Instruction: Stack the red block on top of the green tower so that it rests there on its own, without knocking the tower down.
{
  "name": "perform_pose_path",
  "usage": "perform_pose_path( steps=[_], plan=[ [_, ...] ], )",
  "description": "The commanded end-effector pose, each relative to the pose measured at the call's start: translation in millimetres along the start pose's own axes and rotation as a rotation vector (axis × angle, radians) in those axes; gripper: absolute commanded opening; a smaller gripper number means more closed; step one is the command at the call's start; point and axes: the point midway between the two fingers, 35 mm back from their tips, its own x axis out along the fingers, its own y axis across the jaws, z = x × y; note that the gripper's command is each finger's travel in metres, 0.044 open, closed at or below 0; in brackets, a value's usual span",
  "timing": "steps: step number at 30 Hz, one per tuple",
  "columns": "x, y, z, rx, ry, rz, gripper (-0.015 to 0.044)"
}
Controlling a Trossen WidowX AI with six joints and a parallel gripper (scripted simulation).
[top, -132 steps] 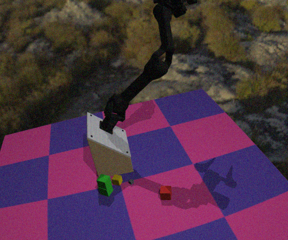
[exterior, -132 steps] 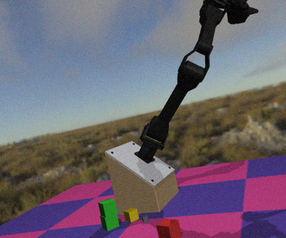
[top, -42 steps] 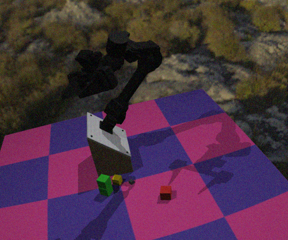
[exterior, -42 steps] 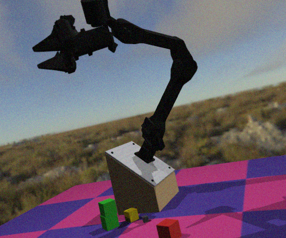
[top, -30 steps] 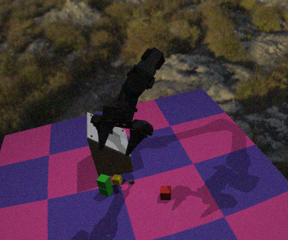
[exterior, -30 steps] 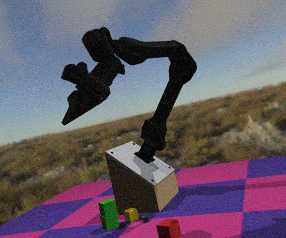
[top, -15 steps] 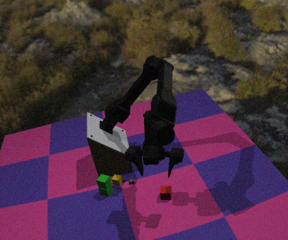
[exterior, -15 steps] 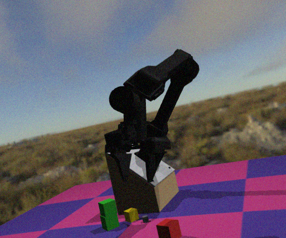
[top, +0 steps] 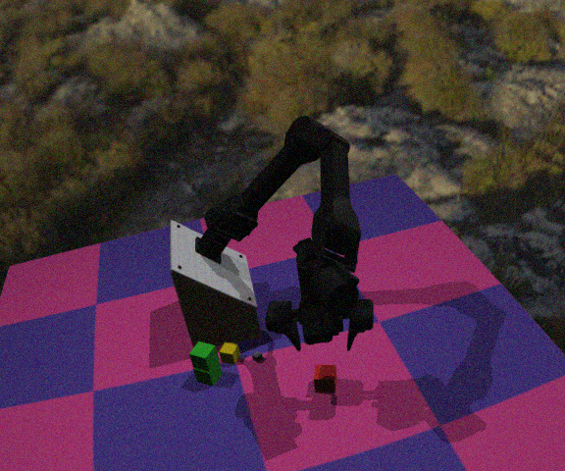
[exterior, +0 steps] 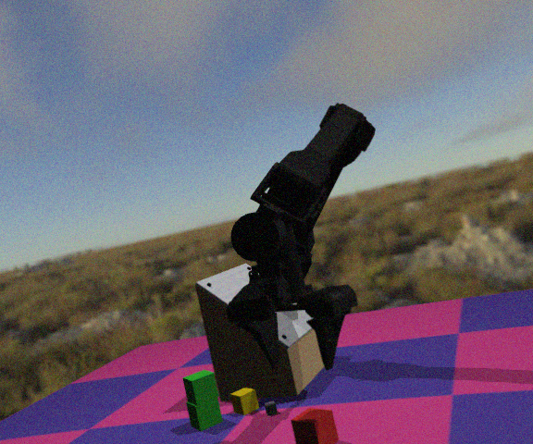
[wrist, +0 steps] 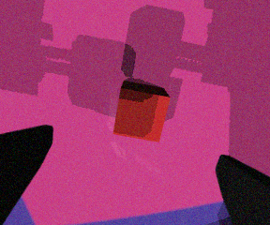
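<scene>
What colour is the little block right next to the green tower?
Yellow. The little block shows best in the exterior view.

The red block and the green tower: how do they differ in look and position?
The red cube block is a single cube, low; the green tower of two stacked blocks stands about twice as high. The red block lies alone on a pink square below the open black claw; the green tower stands on the pink-purple border beside a small yellow cube. Both rest upright on the checkered mat, untouched.

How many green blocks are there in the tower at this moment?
2: the green tower has a lower block on the checkered floor, left of the yellow block, and an upper block on top. None seems hidden.
</scene>
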Motion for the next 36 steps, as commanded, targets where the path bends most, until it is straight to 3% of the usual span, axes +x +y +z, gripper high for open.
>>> perform_pose_path(
  steps=[1, 4, 36],
  plan=[
    [22.0, -1.8, -1.4, 0.004, 0.012, -0.002, 0.0440],
    [45.3, -3.3, -2.5, 0.005, 0.013, 0.000, 0.0440],
    [90.5, -2.6, -3.6, 0.005, 0.014, 0.001, 0.0440]
  ],
)
